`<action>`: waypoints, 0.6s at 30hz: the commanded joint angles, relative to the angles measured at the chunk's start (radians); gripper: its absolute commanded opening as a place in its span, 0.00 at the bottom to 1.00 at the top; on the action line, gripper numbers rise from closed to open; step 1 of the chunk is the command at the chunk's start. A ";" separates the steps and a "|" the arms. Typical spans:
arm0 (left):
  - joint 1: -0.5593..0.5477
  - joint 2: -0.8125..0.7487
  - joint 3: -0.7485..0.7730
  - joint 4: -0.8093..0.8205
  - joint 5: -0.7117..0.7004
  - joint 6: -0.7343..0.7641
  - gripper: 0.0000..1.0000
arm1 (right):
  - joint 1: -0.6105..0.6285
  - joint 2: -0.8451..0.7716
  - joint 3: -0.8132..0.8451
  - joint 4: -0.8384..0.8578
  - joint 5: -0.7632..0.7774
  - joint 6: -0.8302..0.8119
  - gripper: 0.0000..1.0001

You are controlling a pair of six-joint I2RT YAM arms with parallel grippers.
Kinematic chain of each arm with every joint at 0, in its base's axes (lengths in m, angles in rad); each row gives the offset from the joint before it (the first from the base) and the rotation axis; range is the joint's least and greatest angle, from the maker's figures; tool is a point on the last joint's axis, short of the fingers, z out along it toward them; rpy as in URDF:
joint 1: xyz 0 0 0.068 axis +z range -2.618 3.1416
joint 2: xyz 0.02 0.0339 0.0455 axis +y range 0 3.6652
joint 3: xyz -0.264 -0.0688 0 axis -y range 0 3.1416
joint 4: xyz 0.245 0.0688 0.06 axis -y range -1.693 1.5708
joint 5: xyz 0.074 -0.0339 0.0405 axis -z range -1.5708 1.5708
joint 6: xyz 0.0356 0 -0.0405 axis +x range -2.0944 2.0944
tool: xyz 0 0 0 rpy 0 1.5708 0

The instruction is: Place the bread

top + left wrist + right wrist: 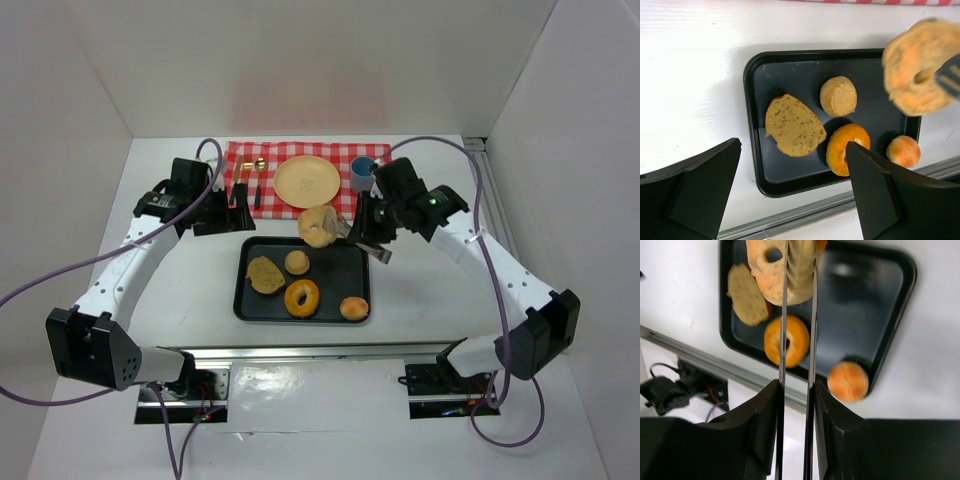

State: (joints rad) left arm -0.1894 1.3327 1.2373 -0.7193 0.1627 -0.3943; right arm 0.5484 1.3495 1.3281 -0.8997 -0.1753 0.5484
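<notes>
Clamping one bagel (318, 226), right hand (338, 230), four breads (265, 274) on tray (240, 290)

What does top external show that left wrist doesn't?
Only top external: the yellow plate, blue cup, cutlery, and the right tool squeezing the tongs.
Only left wrist: a close look at the bun's cut face, seen between the open left tool's fingers.
Both: black tray, bread slice, orange doughnut, roll, and the pale bagel held in the tongs above the tray.
</notes>
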 commanded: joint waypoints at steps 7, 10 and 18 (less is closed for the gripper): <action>0.051 0.017 0.048 -0.032 -0.060 -0.002 1.00 | -0.024 0.362 0.371 0.258 0.076 -0.123 0.30; 0.051 0.008 0.048 -0.042 -0.060 -0.002 1.00 | -0.024 0.500 0.481 0.300 0.097 -0.146 0.30; 0.071 -0.003 0.039 -0.051 -0.040 0.020 1.00 | -0.054 0.635 0.476 0.446 0.096 -0.123 0.40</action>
State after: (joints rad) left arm -0.1287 1.3449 1.2530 -0.7605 0.1097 -0.3931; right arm 0.5140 1.9965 1.7901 -0.5934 -0.0868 0.4282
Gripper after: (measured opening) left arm 0.995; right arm 0.404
